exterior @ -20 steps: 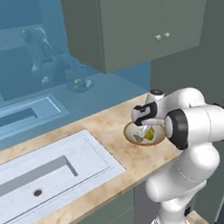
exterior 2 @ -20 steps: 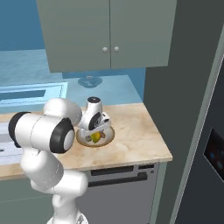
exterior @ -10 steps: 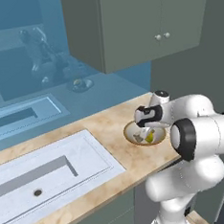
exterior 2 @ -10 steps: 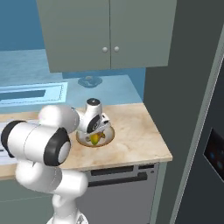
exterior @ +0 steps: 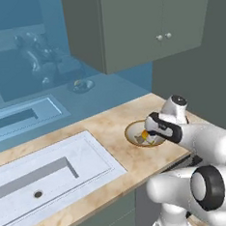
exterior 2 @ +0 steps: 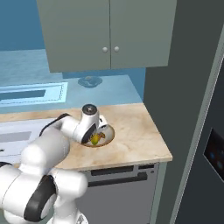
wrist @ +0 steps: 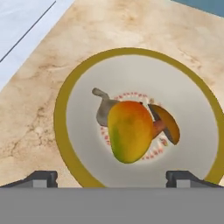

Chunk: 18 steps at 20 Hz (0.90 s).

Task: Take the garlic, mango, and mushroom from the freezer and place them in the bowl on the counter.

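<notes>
The bowl [wrist: 61,114] with a tan rim stands on the marble counter [exterior: 109,130]. In it lie the yellow-orange mango [wrist: 130,131], the brown mushroom [wrist: 169,124] on its right and the grey garlic [wrist: 104,108] behind its left. My gripper [wrist: 112,177] hangs open just above the bowl, one fingertip on each side, holding nothing. The left base view shows the hand [exterior: 161,126] over the bowl [exterior: 130,132]. From the right base view the mango [exterior 2: 95,139] shows inside the bowl [exterior 2: 109,135] beneath the hand. The dark freezer [exterior 2: 188,96] rises to the right of the counter.
A white sink [exterior: 51,164] is set in the counter left of the bowl. Grey-green wall cupboards [exterior 2: 109,35] hang over the counter. A dim mirrored bowl [exterior 2: 89,81] shows in the blue back wall. The counter's right end [exterior 2: 159,146] meets the freezer side.
The jaws have spread a little wider over the bowl. The arm's elbow has swung outward and lower while the hand stayed over the bowl. The mango lies still.
</notes>
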{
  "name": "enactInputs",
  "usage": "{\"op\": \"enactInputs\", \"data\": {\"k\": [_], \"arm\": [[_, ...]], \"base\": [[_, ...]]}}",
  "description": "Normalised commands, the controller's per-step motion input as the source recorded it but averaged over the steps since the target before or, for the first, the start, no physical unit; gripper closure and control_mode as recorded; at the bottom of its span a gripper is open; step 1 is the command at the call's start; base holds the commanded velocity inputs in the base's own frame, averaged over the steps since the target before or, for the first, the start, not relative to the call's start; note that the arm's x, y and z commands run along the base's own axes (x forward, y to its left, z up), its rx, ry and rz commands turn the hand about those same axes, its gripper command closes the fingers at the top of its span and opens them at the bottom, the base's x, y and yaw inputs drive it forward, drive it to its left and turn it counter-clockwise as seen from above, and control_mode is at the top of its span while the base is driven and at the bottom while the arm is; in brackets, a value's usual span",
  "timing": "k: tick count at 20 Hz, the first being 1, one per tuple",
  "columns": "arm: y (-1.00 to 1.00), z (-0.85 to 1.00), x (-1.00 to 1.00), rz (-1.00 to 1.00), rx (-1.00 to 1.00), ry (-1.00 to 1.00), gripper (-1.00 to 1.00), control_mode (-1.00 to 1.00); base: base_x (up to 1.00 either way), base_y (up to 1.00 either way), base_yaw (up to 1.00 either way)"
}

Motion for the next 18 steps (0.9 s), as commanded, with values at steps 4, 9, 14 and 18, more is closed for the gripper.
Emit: {"op": "enactInputs", "data": {"k": [4,9,14,18], "arm": [[0.00,0.59,-0.58,-0.03,0.02,-0.26,-1.00,-1.00],[0.01,0.82,-0.53,-0.09,0.00,-0.13,-1.00,-1.00],[0.00,0.75,-0.66,-0.10,0.08,-0.01,-1.00,-1.00],[0.00,0.81,-0.61,-0.10,0.10,-0.01,-1.00,-1.00]], "base": [[0.00,0.00,0.00],[0.00,0.00,0.00],[0.00,0.00,0.00],[0.00,0.00,0.00]]}}
